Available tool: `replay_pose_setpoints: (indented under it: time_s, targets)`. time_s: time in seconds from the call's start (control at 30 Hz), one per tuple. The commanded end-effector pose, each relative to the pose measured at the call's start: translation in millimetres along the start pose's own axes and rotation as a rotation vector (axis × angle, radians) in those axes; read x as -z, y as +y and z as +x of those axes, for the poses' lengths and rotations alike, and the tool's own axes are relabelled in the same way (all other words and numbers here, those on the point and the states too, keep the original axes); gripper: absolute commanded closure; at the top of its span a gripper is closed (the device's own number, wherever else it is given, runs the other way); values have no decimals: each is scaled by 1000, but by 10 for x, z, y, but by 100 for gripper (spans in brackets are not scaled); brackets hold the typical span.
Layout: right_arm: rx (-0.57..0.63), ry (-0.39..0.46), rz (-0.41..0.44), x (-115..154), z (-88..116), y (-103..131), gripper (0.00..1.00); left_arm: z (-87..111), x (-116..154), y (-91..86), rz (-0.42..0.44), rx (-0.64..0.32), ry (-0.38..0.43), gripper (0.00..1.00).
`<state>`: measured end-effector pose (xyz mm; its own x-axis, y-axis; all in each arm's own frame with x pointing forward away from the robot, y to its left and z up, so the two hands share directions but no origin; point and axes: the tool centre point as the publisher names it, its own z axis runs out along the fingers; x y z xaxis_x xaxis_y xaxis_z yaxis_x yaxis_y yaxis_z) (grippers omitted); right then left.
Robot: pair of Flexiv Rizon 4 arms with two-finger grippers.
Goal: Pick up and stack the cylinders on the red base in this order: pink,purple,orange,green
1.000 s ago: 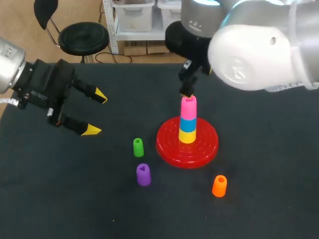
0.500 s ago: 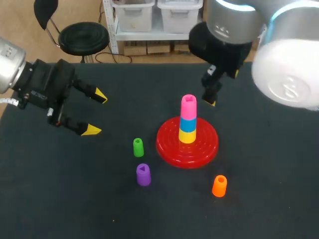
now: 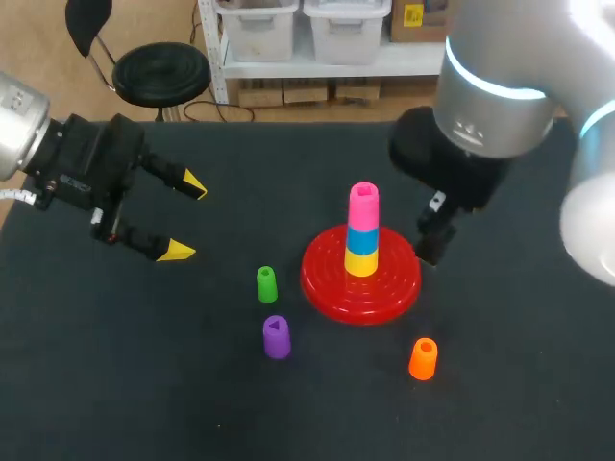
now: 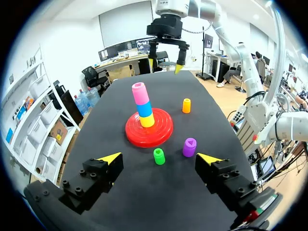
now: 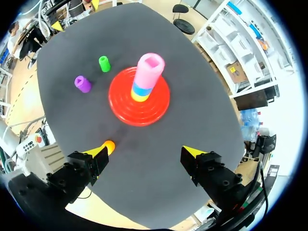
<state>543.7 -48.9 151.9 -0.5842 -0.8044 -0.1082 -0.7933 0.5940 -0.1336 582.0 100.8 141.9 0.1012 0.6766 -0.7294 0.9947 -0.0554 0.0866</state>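
Observation:
On the red base (image 3: 327, 288) stands a stack: yellow at the bottom, blue, then the pink cylinder (image 3: 363, 205) on top. The green cylinder (image 3: 266, 284) and the purple cylinder (image 3: 277, 337) stand loose on the table left of the base. The orange cylinder (image 3: 423, 358) is at its front right. My right gripper (image 5: 147, 150) hangs open and empty just right of the base, with the orange cylinder (image 5: 109, 146) well below it. My left gripper (image 3: 185, 218) is open and empty at the far left, with the green cylinder (image 4: 159, 154) well ahead of it.
A black tabletop (image 3: 115, 384) lies under everything. Its back edge (image 3: 288, 123) runs well behind the stack.
My right arm has swung from above and behind the pink cylinder to the right and toward the front, still high above the table. The left arm and all cylinders have stayed put.

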Motion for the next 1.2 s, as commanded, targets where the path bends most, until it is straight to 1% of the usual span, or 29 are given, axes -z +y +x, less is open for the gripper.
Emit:
replay_pose_setpoints:
  time_s: [0.03, 0.3, 0.6, 0.73, 0.8, 0.87, 0.9, 1.2]
  targets:
    - [-3, -70, -8, -20, 82, 30, 0, 12, -4, 1, -1, -2, -3, 0]
    - [65, -101, -37, 74, -51, 263, 0, 12, -4, 1, -1, -2, -3, 0]
    - [119, -55, -61, 29, -150, 462, 0, 12, -4, 1, -1, -2, -3, 0]
    - [135, -49, -75, 59, -195, 538, 0, 12, -4, 1, -1, -2, -3, 0]
    - [141, -45, -72, 56, -216, 560, 0, 12, -4, 1, -1, -2, -3, 0]
    - [122, -59, -43, 54, -240, 549, 0, 12, -4, 1, -1, -2, -3, 0]
    - [95, -72, -9, 60, -249, 498, 0, 12, -4, 1, -1, -2, -3, 0]
    - [95, -72, -9, 60, -249, 498, 0, 12, -4, 1, -1, -2, -3, 0]
